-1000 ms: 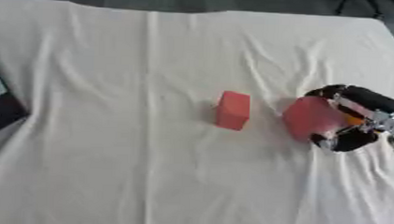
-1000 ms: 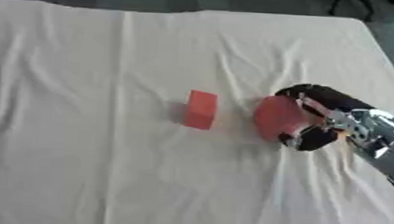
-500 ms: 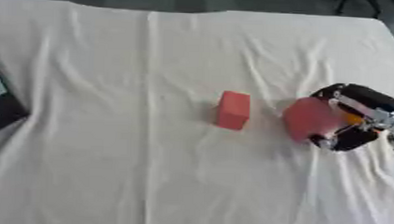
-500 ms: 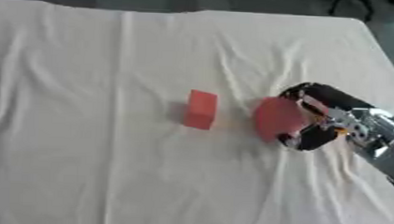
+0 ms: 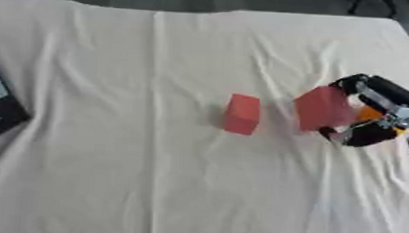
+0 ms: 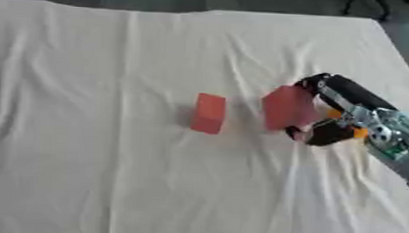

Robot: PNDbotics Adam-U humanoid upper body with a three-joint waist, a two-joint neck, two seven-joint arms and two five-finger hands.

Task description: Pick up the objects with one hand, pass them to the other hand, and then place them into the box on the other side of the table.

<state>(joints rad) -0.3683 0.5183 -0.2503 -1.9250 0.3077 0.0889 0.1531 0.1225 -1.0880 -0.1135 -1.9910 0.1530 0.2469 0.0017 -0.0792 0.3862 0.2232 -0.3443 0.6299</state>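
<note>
My right hand (image 6: 340,116) comes in from the right edge, its arm cut off there. The fingers and thumb are curled around a red block (image 6: 286,107), so part of the block is hidden. A second red block (image 5: 241,113) stands free on the white cloth (image 5: 112,174), near it. At the left edge I see only a dark corner of the box (image 5: 0,112), with lighter grey showing inside its rim.

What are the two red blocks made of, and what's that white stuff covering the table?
The red block lying on the table and the red block in the right robot hand look like matte foam or painted wood: flat faces, no shine. Which one, the look leaves open. The white cover is cloth; it shows creases and wrinkles.
</note>
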